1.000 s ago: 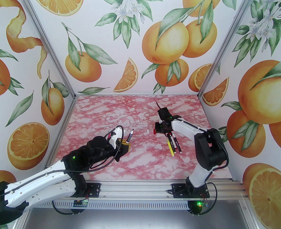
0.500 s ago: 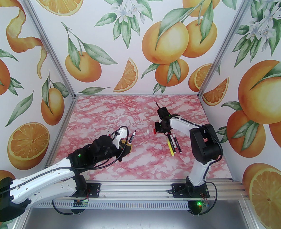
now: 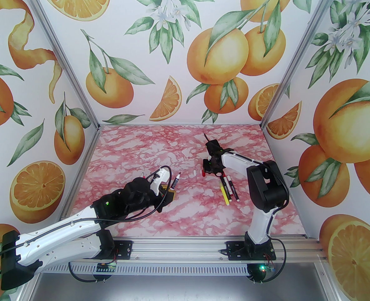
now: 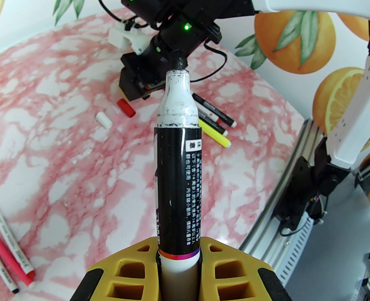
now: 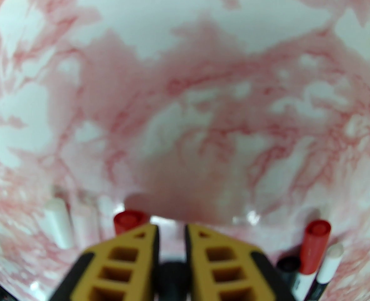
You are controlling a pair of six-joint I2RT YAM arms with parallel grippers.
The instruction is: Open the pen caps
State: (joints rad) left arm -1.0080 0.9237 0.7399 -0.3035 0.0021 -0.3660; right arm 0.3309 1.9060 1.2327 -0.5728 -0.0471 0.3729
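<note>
Pen caps: red cap (image 5: 130, 219) lies on the desk (image 3: 141, 149) just by the fingertips of the right end effector (image 5: 171, 227), and white cap (image 5: 58, 224) lies a little farther left, apart from it. Right end effector points down, close over the marble, fingers a narrow slit apart; a dark shape sits deep between them, cap or hardware I cannot tell, so the grip is unclear. Its forearm slopes down and forward-left from a sharply bent elbow above an upright lower link. Just to its near right a cluster of pens lies side by side, among them a red-capped pen (image 5: 315, 246) and a yellow pen (image 3: 224, 194). Left end effector (image 4: 178, 246) is clamped on the lower barrel of a black-labelled pen (image 4: 178, 183), bare black nib (image 4: 178, 60) aimed up and across toward the right arm. Left arm runs low and long from its base, wrist raised over the left half of the desk. A pink pen (image 4: 6, 259) and white ones lie at its left. Bare marble stretches behind both end effectors to the back wall (image 3: 172, 74); aluminium posts (image 3: 78, 99) bound the sides, a slotted rail (image 3: 178, 249) the near edge.
</note>
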